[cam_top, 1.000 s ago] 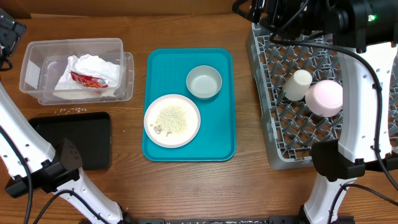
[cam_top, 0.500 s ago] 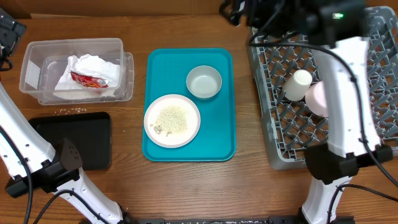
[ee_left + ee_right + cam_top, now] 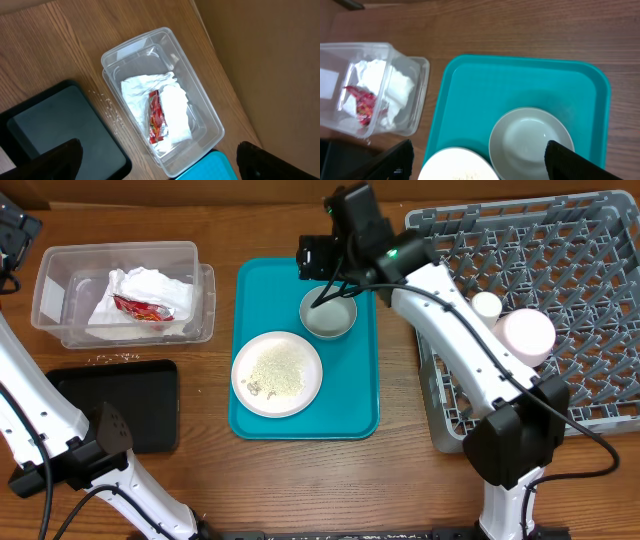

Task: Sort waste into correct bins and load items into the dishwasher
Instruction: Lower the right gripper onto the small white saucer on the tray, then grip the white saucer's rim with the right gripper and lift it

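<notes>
My right gripper (image 3: 322, 268) hangs open and empty over the far end of the teal tray, just above the grey bowl (image 3: 328, 313). In the right wrist view the bowl (image 3: 530, 140) lies between the spread fingers of the gripper (image 3: 480, 165). A small plate (image 3: 277, 373) with rice crumbs (image 3: 275, 370) sits beside the bowl. The clear tub (image 3: 60, 290) holds the white napkin (image 3: 150, 285) and the red wrapper (image 3: 140, 307). My left gripper (image 3: 155, 165) is open and empty high above the tub (image 3: 200, 110) and the black tray (image 3: 55, 125). No chopsticks are in view.
The teal serving tray (image 3: 355, 400) is at the centre. The grey dish rack (image 3: 570, 270) at the right holds a white cup (image 3: 485, 307) and a pale pink round dish (image 3: 527, 337). The black tray (image 3: 125, 405) lies front left, with loose crumbs (image 3: 115, 358) beside it.
My right arm has swung left from above the dish rack to above the grey bowl on the teal tray. The left arm and all objects have not moved.
</notes>
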